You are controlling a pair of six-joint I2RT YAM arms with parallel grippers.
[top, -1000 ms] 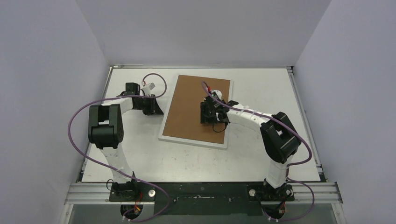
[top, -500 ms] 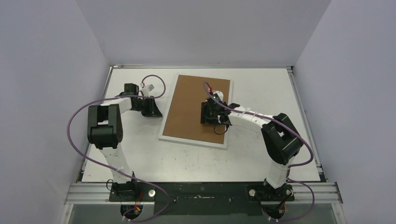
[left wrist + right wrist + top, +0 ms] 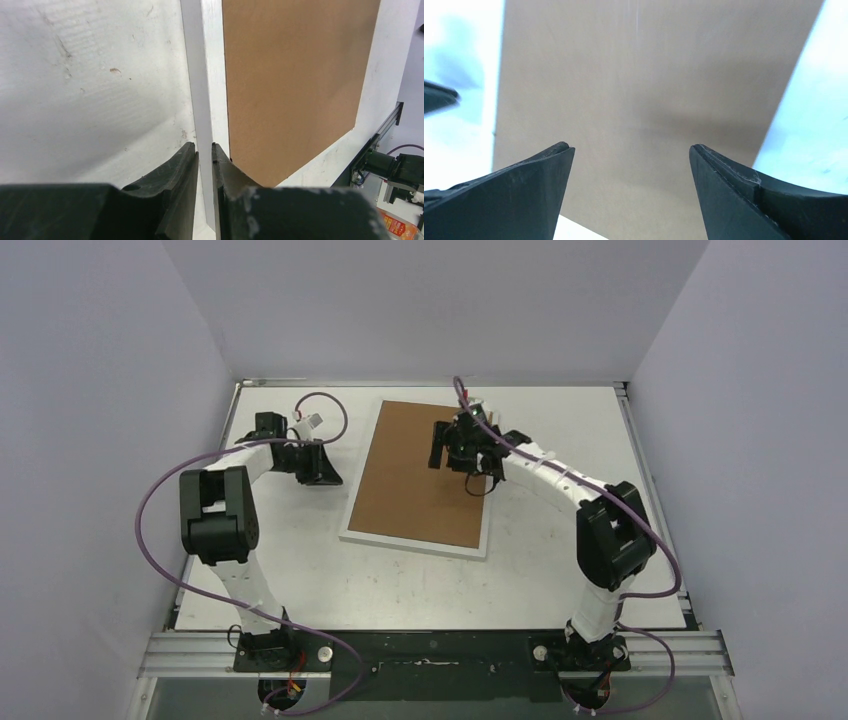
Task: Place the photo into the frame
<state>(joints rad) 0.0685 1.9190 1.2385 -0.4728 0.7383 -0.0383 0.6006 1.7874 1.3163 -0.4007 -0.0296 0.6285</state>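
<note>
The frame (image 3: pixel 415 485) lies back-up on the worktop (image 3: pixel 330 580), its brown board facing the ceiling. Its long axis runs from the far side towards the arms, with the near end swung a little to the left. The right hand (image 3: pixel 631 147) hovers over the far part of the board, fingers spread wide and holding nothing. The left hand (image 3: pixel 205 147) sits low just beside the frame's left edge, fingers almost together and empty.

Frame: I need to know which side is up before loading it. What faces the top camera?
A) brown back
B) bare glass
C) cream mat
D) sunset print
A: the frame lies flat, with plain brown board filling its white border in the top view.
</note>
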